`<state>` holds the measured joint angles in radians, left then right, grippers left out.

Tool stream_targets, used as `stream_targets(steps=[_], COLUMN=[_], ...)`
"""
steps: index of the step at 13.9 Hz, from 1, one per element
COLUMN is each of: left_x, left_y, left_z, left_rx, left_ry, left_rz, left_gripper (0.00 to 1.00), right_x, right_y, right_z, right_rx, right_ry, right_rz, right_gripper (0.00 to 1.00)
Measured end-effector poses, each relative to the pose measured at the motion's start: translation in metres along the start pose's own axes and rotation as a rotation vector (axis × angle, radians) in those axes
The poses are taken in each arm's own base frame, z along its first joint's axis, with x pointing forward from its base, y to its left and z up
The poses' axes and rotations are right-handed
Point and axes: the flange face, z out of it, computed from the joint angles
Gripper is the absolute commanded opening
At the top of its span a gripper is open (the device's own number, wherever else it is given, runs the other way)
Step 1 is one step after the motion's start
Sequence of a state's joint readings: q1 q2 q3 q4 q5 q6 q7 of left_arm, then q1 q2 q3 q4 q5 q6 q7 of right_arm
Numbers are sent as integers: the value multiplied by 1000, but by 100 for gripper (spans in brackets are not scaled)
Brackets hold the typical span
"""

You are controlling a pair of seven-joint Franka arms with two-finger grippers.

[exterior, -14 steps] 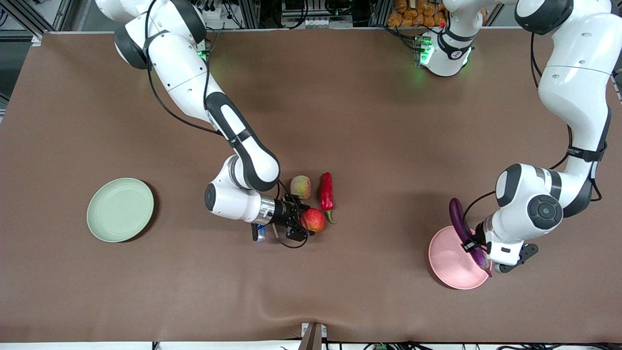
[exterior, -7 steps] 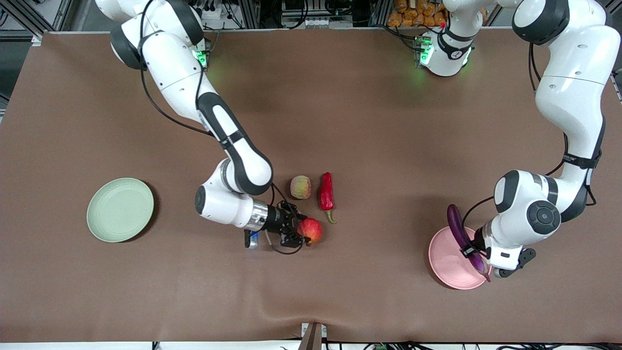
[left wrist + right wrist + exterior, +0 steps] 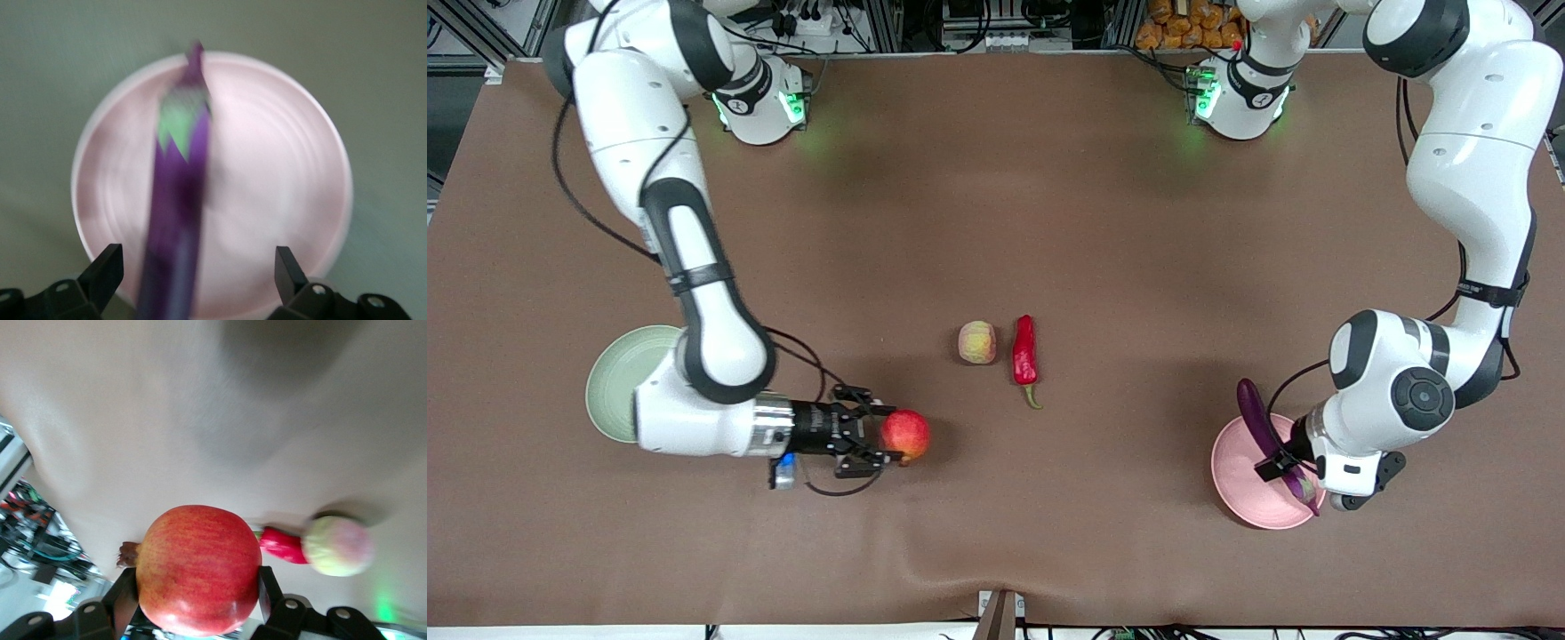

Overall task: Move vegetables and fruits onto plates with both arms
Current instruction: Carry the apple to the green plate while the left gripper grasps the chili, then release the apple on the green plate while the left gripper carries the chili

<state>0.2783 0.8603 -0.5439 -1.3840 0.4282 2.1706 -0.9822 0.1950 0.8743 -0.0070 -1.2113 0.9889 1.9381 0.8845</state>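
Observation:
My right gripper [image 3: 889,436] [image 3: 198,587] is shut on the round red-orange fruit [image 3: 907,435] [image 3: 199,568], held above the table between the pale green plate [image 3: 616,378] and the other produce. The arm hides part of that plate. The pale ribbed fruit [image 3: 977,342] [image 3: 335,545] and the red chili [image 3: 1024,349] [image 3: 283,545] lie side by side mid-table. My left gripper [image 3: 197,263] stands open over the pink plate [image 3: 1238,480] [image 3: 280,167]. The purple eggplant [image 3: 1261,427] [image 3: 179,193] lies lengthwise between the spread fingers, touching neither; its image is smeared.
Brown cloth covers the whole table [image 3: 996,196]. The two green-lit arm bases [image 3: 756,102] [image 3: 1236,93] stand at the table's edge farthest from the front camera. The left arm's wrist [image 3: 1396,391] hangs over the pink plate's end.
The right gripper closed on the red-orange fruit and carried it toward the green plate. The left gripper stayed over the pink plate and opened, letting go of the eggplant.

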Motion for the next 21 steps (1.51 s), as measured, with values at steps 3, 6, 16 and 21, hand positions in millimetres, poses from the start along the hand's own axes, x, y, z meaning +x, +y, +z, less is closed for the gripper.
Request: stream_targets(steps=[3,6,16,21], left_x=[-66,-147,-354,-379], left_y=[52,107,197,195], left_z=[-25,-24,52,95], left_rx=[3,17,-33,-14], left_ry=[-83,-109,-10,1], left_rz=[-91,-111,69,116], left_gripper=[100,100,96,0], right_x=[28,53,147,179], right_y=[21,42,122,154], right_z=[-53,-88,-201,-250], right_rx=[-136,-268,-713,-744], right_ry=[32,81,115,81], right_rz=[-148,-289,-781,-885], right_gripper=[23,23,23,100])
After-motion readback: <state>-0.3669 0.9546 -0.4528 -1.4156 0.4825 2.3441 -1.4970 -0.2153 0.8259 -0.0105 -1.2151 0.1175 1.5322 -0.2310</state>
